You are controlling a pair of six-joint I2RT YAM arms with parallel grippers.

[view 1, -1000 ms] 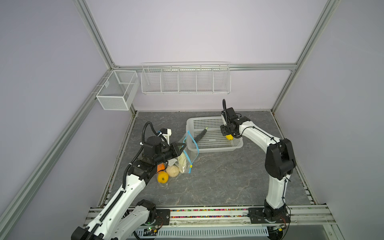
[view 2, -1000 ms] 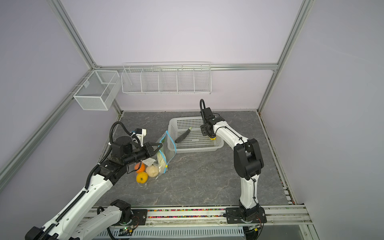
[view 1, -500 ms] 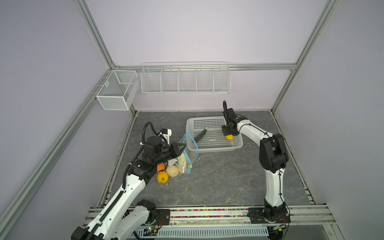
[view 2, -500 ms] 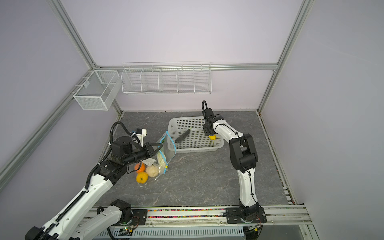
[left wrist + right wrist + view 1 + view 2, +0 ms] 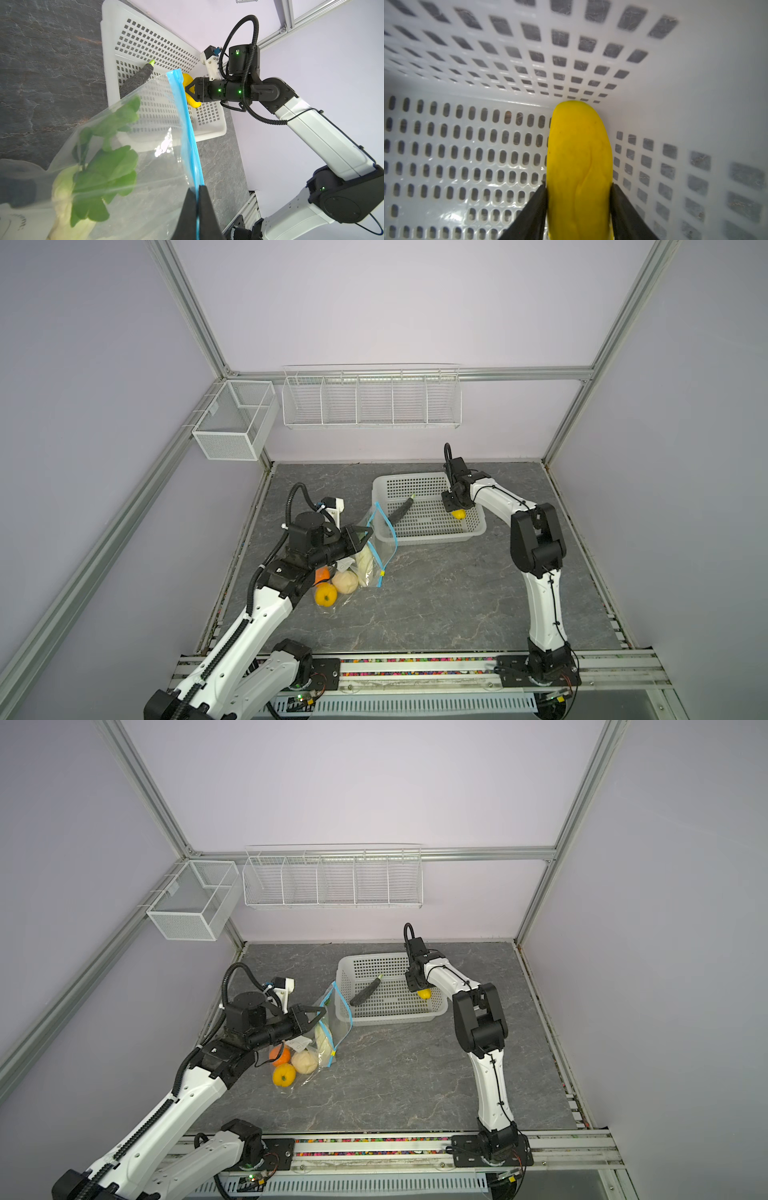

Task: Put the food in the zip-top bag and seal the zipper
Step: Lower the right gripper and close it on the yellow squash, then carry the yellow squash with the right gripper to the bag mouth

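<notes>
Right gripper of mine grasps a yellow food piece low in a corner of the white perforated basket. My left gripper is clenched on the blue zipper of the zip-top bag, just beside the basket, with a leafy white piece inside.

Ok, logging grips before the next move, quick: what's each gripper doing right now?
Left gripper: shut on the blue zipper of the zip-top bag.
Right gripper: closed on the yellow toy fruit in the white basket.
</notes>
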